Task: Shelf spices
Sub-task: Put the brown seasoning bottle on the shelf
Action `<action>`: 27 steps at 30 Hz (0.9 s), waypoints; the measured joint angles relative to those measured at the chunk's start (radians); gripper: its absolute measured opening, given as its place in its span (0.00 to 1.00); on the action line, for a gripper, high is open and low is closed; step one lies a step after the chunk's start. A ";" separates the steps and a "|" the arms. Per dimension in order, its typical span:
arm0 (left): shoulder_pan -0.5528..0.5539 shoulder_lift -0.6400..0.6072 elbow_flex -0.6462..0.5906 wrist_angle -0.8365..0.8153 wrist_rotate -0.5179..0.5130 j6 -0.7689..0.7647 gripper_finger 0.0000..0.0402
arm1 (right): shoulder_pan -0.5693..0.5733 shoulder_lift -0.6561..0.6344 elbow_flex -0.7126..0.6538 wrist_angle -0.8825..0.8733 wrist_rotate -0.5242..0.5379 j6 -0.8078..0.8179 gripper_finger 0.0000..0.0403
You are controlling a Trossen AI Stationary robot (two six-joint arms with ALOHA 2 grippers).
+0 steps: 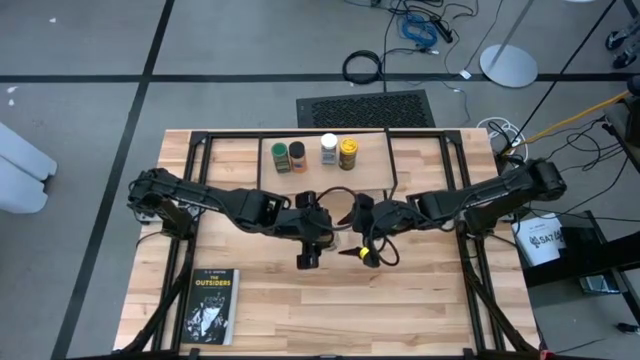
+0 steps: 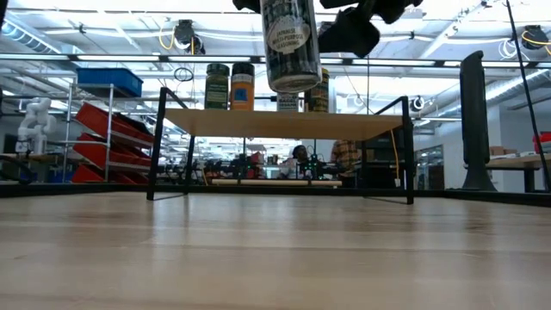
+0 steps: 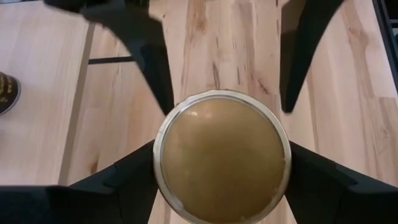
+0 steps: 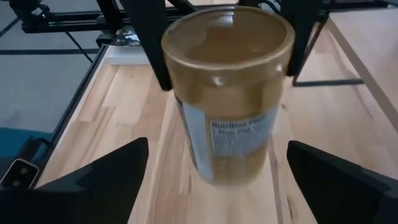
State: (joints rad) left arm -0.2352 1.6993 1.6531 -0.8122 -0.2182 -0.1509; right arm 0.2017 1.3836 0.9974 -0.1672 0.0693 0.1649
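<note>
The tan-lidded spice jar (image 4: 227, 93) hangs in mid-air over the table's middle, also in the low view (image 2: 290, 43) and the left wrist view (image 3: 222, 155). My left gripper (image 3: 221, 165) is shut on it. My right gripper (image 4: 217, 177) is open, with a finger on either side of the jar and apart from it. The shelf (image 1: 325, 172) stands at the far middle. The green-lidded (image 1: 279, 155), black-lidded (image 1: 297, 155), white-lidded (image 1: 328, 148) and yellow-lidded (image 1: 348, 152) jars stand upright on its plank. My left gripper pinches the tan-lidded jar between its two fingers (image 4: 158, 59), on opposite sides of its top just under the lid's rim (image 3: 163, 134). The fingers come from above, pointing down. The jar hangs below them, lifted well clear of the table and slightly tilted.
A book (image 1: 208, 305) lies flat at the near left of the table. Black rails (image 1: 195, 200) run along the table's left and right sides. The shelf's thin black legs (image 2: 157, 142) stand on the table top, with open space under the plank.
</note>
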 joint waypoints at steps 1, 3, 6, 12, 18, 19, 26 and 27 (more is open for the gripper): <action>0.000 0.000 0.000 0.001 0.000 0.000 0.72 | -0.002 0.010 0.000 0.017 0.000 -0.008 0.93; 0.000 0.000 0.000 0.010 0.000 0.001 0.72 | -0.008 0.030 0.000 0.055 0.001 -0.014 0.93; -0.001 0.000 0.000 0.022 0.000 0.001 0.72 | -0.020 0.053 0.000 0.090 -0.015 -0.025 0.93; 0.000 0.000 0.000 0.020 0.000 0.003 0.72 | -0.026 0.080 0.000 0.143 -0.050 -0.038 0.93; 0.000 0.000 0.000 0.019 0.001 0.005 0.72 | -0.026 0.082 0.000 0.156 -0.050 -0.050 0.85; 0.000 0.000 0.000 0.019 0.001 0.006 0.72 | -0.026 0.082 0.000 0.157 -0.050 -0.050 0.83; 0.005 0.000 0.000 0.019 0.002 0.006 0.72 | -0.027 0.082 0.000 0.161 -0.044 -0.060 0.68; 0.005 0.000 0.000 0.019 0.002 0.006 0.72 | -0.027 0.082 0.000 0.162 -0.044 -0.061 0.66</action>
State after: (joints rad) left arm -0.2302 1.6993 1.6531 -0.7929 -0.2165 -0.1451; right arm 0.1749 1.4655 0.9977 -0.0050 0.0253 0.1035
